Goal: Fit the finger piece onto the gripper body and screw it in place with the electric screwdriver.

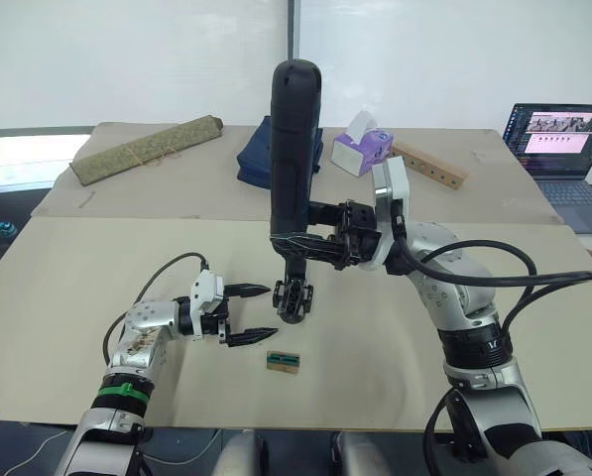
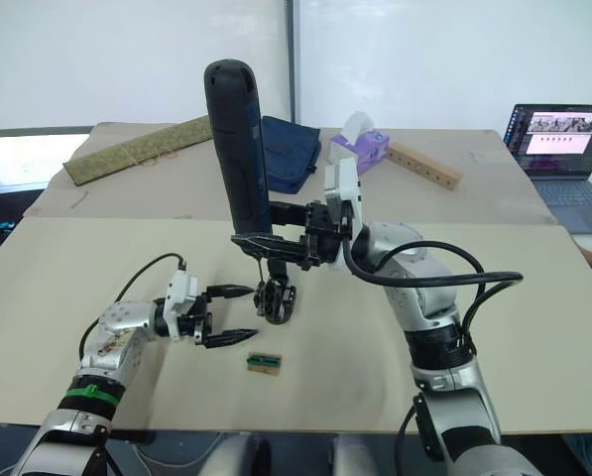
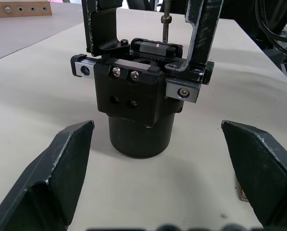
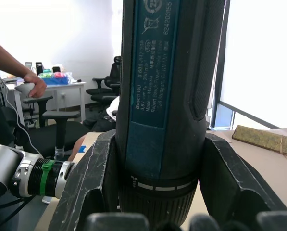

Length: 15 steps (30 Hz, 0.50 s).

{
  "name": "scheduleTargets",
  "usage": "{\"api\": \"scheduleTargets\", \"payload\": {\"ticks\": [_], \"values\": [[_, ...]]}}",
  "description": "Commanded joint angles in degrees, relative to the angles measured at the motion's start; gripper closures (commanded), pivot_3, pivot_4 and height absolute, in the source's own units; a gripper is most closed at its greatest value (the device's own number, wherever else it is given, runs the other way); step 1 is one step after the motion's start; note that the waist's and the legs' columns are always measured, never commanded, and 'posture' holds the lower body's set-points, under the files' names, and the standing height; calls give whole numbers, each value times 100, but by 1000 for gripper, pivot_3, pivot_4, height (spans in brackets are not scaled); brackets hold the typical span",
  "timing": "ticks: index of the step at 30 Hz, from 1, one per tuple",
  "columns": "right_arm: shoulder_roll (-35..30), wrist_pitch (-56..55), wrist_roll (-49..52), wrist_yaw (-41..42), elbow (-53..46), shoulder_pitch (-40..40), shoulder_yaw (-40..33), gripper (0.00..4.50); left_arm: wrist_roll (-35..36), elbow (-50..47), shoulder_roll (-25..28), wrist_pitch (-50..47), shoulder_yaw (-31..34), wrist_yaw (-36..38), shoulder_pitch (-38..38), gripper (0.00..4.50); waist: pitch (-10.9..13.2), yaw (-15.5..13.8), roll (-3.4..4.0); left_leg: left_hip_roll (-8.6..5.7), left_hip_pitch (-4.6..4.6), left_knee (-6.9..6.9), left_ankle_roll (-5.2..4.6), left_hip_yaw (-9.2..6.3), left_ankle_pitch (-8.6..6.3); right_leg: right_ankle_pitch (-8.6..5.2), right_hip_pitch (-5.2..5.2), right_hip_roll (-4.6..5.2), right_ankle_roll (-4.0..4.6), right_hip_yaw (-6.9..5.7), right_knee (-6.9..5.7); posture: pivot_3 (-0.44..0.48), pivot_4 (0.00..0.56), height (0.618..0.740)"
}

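Right hand (image 1: 310,241) level, electric screwdriver (image 1: 294,149) upright over gripper body (image 1: 293,297).

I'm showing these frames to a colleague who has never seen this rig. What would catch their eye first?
First, the electric screwdriver: a tall black cylinder held upright at mid-table by the right gripper, its thin bit pointing down onto the gripper body. Next, the left gripper, open beside that body without touching it. Last, a small tan block with a green top lying on the table just in front of them.
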<state>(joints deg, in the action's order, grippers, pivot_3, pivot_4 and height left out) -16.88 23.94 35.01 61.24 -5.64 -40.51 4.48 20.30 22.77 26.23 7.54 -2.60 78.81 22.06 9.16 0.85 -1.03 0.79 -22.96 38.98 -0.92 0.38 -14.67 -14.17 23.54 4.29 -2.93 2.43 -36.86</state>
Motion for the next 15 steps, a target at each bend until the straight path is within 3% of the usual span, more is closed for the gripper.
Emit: {"api": "scheduleTargets", "payload": {"ticks": [1, 15], "values": [[59, -195, 103, 26, -172, -43, -99, 2575, 14, -278, -25, -5, -25, -64, 38, 0, 0, -1, 0, 0, 0, 0, 0, 0, 0, 0, 0, 0, 0, 0, 0, 0, 150, 740], [99, -211, 54, 22, -151, 1, -61, 2575, 35, -523, -16, -219, -77, -222, 5, 0, 0, -1, 0, 0, -1, 0, 0, 0, 0, 0, 2, 0, 0, 0, -1, 0, 150, 740]]}}
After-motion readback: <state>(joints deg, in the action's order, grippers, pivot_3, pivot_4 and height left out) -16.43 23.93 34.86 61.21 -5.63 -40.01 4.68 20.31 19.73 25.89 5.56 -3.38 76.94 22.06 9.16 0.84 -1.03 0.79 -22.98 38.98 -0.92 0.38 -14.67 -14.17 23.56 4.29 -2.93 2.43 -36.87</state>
